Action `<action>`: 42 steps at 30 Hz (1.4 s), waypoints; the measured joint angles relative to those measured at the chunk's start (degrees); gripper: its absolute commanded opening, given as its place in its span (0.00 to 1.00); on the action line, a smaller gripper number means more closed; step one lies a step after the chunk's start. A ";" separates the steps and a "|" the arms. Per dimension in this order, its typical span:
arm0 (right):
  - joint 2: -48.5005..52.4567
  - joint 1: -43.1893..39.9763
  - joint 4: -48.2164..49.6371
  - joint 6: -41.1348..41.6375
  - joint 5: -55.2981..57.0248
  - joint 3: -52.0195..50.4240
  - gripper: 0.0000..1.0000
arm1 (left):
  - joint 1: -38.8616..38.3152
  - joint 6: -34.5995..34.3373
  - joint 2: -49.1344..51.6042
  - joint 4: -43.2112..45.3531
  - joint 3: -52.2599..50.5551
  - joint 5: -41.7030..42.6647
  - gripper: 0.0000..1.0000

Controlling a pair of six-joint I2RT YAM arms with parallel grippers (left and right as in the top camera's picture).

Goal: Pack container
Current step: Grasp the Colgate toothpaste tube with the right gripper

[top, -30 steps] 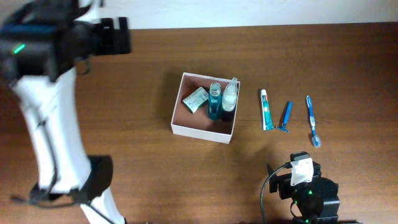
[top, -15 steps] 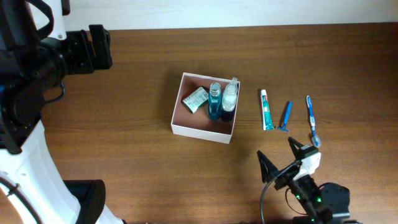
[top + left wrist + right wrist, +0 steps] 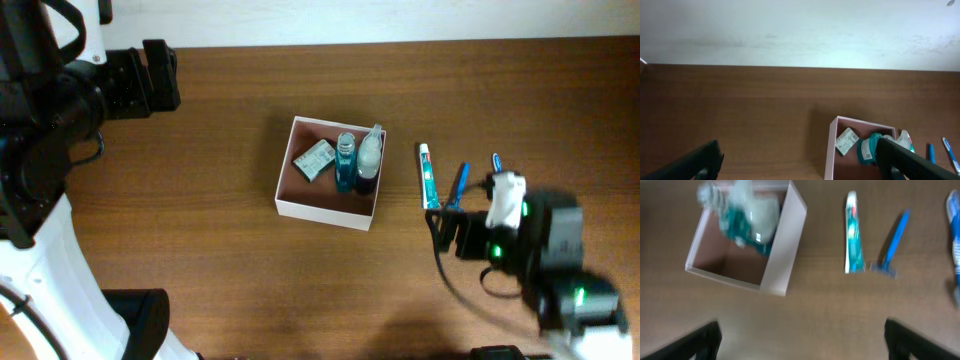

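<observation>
Box (image 3: 325, 212) lies near the right gripper (image 3: 452, 232), to its left; that gripper and the left gripper (image 3: 797, 150) both stand spread wide.

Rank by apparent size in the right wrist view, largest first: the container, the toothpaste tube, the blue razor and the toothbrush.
1. container, by far the largest
2. toothpaste tube
3. blue razor, somewhat shorter and thinner than the tube
Not ranked: toothbrush, because the frame edge cuts it off.
</observation>
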 measured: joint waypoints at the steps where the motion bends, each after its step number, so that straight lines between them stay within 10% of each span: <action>1: 5.42 0.00 -2.16 -0.42 0.24 5.35 0.99 | 0.00 -0.02 0.00 0.07 0.00 0.04 0.99; 7: 29.38 0.00 -2.56 -0.90 0.90 22.51 0.91 | 0.00 0.00 0.00 0.02 0.00 0.04 0.99; 19: 57.90 0.00 7.06 -1.03 6.19 23.23 0.72 | 0.00 -0.02 0.00 0.02 0.00 0.04 0.99; 28: 64.22 0.00 10.45 -0.85 9.64 23.23 0.33 | 0.00 0.00 0.00 0.02 0.00 0.04 0.99; 42: 65.02 -0.04 2.10 -1.05 11.45 25.33 0.04 | 0.00 0.00 0.00 0.02 0.00 0.04 0.99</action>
